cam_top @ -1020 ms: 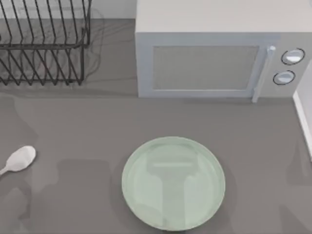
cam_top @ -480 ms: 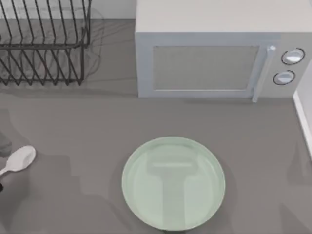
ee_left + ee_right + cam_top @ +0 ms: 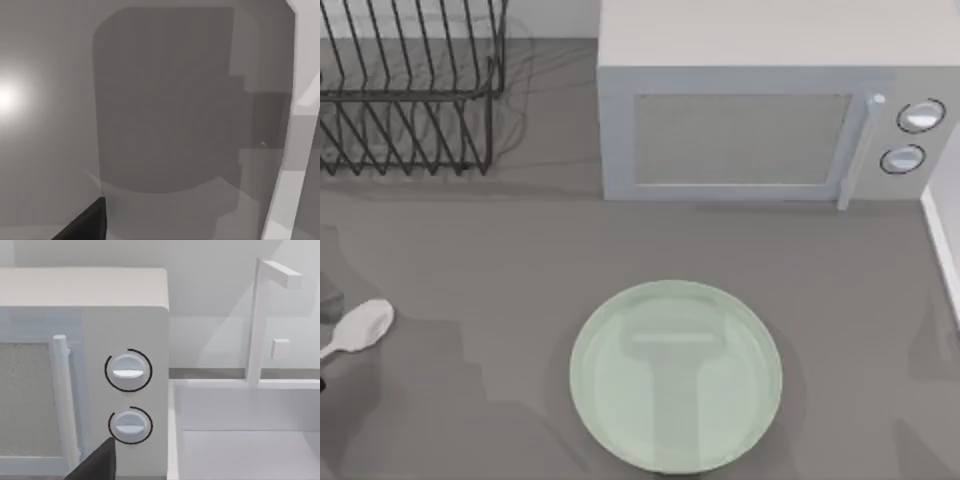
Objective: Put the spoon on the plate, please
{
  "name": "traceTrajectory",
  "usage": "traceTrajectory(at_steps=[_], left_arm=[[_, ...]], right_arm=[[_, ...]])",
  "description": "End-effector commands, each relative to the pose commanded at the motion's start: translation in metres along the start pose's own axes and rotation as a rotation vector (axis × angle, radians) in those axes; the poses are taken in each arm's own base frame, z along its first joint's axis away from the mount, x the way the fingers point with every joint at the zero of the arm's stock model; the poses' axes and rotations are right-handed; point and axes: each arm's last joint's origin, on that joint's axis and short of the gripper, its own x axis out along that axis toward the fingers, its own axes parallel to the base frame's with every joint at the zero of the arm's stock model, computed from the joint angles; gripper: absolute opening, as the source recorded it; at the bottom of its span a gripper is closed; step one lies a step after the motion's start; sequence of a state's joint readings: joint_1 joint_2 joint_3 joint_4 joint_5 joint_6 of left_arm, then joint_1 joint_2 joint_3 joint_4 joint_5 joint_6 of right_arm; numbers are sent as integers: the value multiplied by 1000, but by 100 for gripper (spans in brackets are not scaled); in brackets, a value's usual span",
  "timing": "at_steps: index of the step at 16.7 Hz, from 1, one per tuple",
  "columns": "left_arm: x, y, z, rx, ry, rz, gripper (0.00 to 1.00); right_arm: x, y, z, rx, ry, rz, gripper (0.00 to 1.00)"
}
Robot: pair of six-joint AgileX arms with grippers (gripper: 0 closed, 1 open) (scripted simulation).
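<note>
The small white spoon (image 3: 358,327) lies flat on the grey table at the far left, its handle running off the top view's left edge. The large round mint-green plate (image 3: 675,375) rests at the front middle with nothing on it, well to the right of the spoon. A grey and dark bit of my left arm (image 3: 326,297) pokes in at the left edge, just behind the spoon. A dark part of my left gripper (image 3: 85,226) hangs over shadowed bare table. A dark part of my right gripper (image 3: 95,463) faces the microwave's two knobs (image 3: 128,371).
A white microwave (image 3: 750,110) with its door shut stands at the back, right of centre. A black wire dish rack (image 3: 410,85) fills the back left. A white raised edge (image 3: 945,250) borders the table's right side. Bare table lies between spoon and plate.
The arm's shadow on the table's left has slid towards the left edge, and a bit of the left arm has come in beside the spoon. Spoon and plate have not moved.
</note>
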State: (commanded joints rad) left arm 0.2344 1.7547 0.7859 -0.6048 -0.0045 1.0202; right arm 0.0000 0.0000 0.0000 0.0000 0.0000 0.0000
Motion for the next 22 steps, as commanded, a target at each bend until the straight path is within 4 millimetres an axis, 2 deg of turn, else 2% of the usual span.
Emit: traceTrajectory(at_steps=[12,20,21,22], left_arm=[[0,0,0,0,0,0,2],[0,0,0,0,0,0,0],[-22,-1,0,-15,-25,0,0],[-22,0,1,-15,-26,0,0]], right_arm=[[0,0,0,0,0,0,100],[0,0,0,0,0,0,100],[0,0,0,0,0,0,100],[0,0,0,0,0,0,100]])
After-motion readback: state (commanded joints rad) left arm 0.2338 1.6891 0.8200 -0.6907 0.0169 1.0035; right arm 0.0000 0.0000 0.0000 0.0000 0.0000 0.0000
